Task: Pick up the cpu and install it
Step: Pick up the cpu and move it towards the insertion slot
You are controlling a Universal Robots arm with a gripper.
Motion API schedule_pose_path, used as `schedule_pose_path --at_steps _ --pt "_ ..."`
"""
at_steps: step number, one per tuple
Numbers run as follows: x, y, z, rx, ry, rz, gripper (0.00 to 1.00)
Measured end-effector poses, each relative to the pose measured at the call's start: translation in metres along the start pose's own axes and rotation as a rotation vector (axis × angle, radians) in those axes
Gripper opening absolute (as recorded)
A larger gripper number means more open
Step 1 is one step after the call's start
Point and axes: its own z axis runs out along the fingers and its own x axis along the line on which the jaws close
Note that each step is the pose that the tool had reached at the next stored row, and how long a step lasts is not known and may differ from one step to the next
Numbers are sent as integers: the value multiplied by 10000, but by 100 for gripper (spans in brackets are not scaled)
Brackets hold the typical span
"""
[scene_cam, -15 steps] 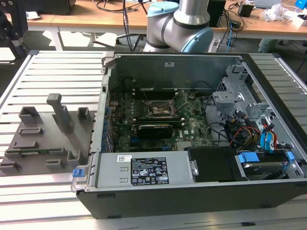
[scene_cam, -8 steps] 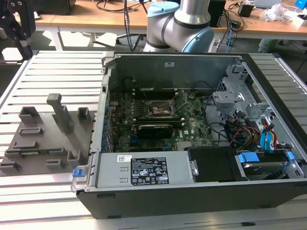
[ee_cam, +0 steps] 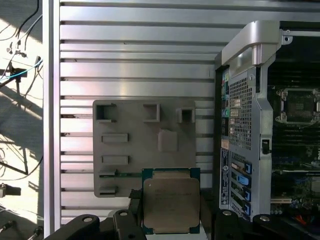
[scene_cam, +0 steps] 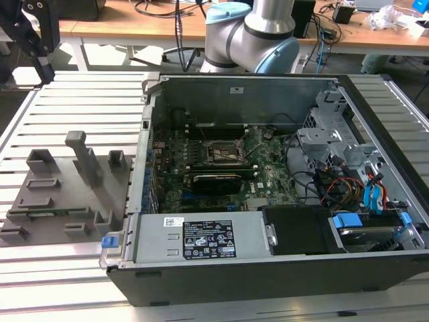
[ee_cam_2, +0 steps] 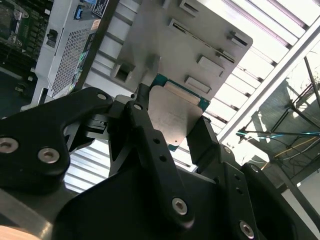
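Cpu: small square cpu [ee_cam: 171, 202], silver-grey metal lid on a green rim, held above one edge of the fixture plate.
Gripper: black two-finger gripper [ee_cam_2: 172, 127], closed on two opposite cpu edges.
Fixture plate: grey plastic fixture plate [scene_cam: 60, 194], lower left of the exterior view, on the slatted aluminium table [scene_cam: 80, 94].
Open room: bare slats between the plate and the open black computer case [scene_cam: 268, 282].
Socket: silver-grey square socket frame [scene_cam: 224, 153], mid-board, uncovered.

Open computer case [scene_cam: 268, 282] on slatted metal table [scene_cam: 80, 100]. Grey fixture plate [scene_cam: 60, 201] beside case, on exterior view's left. Wooden desk [scene_cam: 114, 23] beyond case. Labelled silver box [scene_cam: 157, 241] inside case.
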Motion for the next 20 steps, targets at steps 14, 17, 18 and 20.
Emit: schedule_pose_path --at_steps 14,17,18,20 --pt "-203 -1 5 13 0 0 54" --pt "-266 -2 7 21 0 -1 54" --pt "-294 -1 8 28 1 -1 54" --pt "-341 -1 10 37 0 -2 54"
